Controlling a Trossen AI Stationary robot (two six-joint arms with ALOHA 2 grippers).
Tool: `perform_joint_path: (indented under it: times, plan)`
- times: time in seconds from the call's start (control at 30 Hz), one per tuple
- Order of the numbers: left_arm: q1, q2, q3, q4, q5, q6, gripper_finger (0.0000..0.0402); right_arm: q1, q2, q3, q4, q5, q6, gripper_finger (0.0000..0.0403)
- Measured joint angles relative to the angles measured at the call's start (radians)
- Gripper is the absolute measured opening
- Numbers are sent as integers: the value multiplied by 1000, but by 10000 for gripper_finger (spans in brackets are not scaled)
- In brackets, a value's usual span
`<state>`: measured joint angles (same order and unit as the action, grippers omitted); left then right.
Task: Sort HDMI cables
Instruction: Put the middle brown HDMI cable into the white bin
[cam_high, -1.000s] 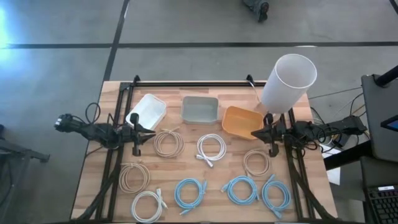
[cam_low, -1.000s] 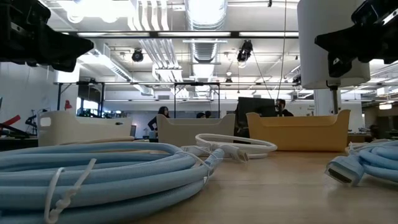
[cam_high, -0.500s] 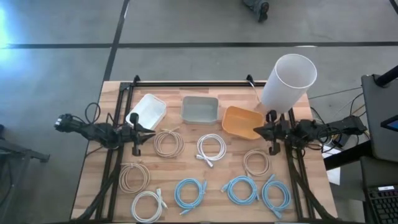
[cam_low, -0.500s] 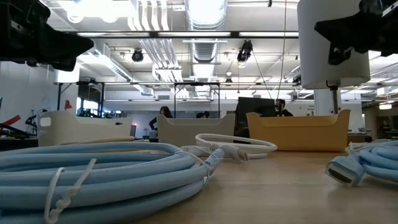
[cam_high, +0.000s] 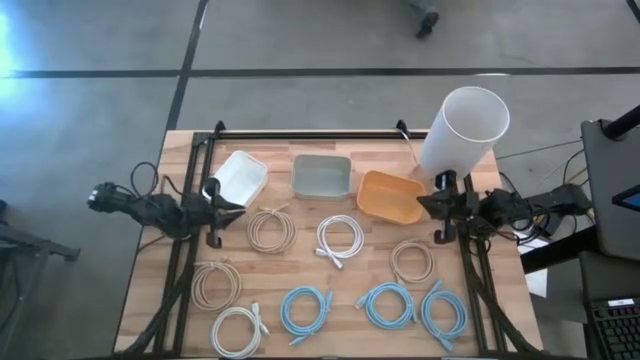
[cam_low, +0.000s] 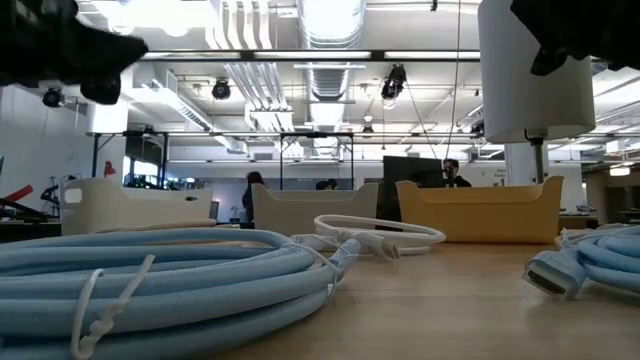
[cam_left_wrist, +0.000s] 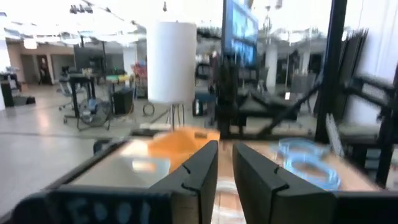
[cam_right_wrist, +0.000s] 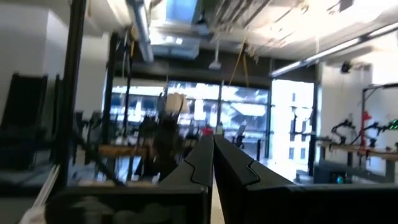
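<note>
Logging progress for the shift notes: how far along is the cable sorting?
Nothing looks sorted: the white bin, grey bin and orange bin show no cables inside. Nothing is in hand: the left gripper stands slightly apart, the right gripper is shut, and both are empty. Left: all eight coils, including the beige coil, white coil and blue coil.

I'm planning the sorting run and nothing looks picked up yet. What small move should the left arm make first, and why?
Probably lower the left gripper onto the beige coil just beside it. Its fingers stand slightly apart and hold nothing, that coil lies nearest, and every coil is on the table while the three bins look empty.
</note>
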<state>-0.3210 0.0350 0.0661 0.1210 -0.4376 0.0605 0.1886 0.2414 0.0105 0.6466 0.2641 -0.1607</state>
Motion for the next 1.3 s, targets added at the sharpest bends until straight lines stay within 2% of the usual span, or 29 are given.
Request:
perform_joint_path:
  times: [0.17,0.37,0.43,0.53,0.67,0.77,0.97,1.1,1.2,1.3]
  plan:
    - [0,39,71,-59,-6,10,113,0,109,23,44,-8,38,9]
    - [0,120,137,-120,-32,7,176,0,320,181,34,-5,-11,22]
    - [0,149,148,-118,-32,-14,192,0,397,247,6,34,-33,31]
    - [0,196,158,-120,-27,-53,205,0,488,347,-128,144,-48,43]
    - [0,266,179,-125,-24,-60,207,-2,599,473,-308,264,62,52]
    - [0,325,216,-163,-25,-58,207,-2,680,551,-393,234,130,61]
    - [1,451,320,-249,-27,-82,207,-2,866,695,-459,196,134,103]
    - [1,536,360,-278,-23,-201,207,-11,986,792,-534,206,141,135]
    - [1,607,357,-299,35,-320,207,-26,1066,850,-572,200,158,154]
    - [1,700,356,-322,115,-441,207,-49,1134,885,-600,99,170,167]
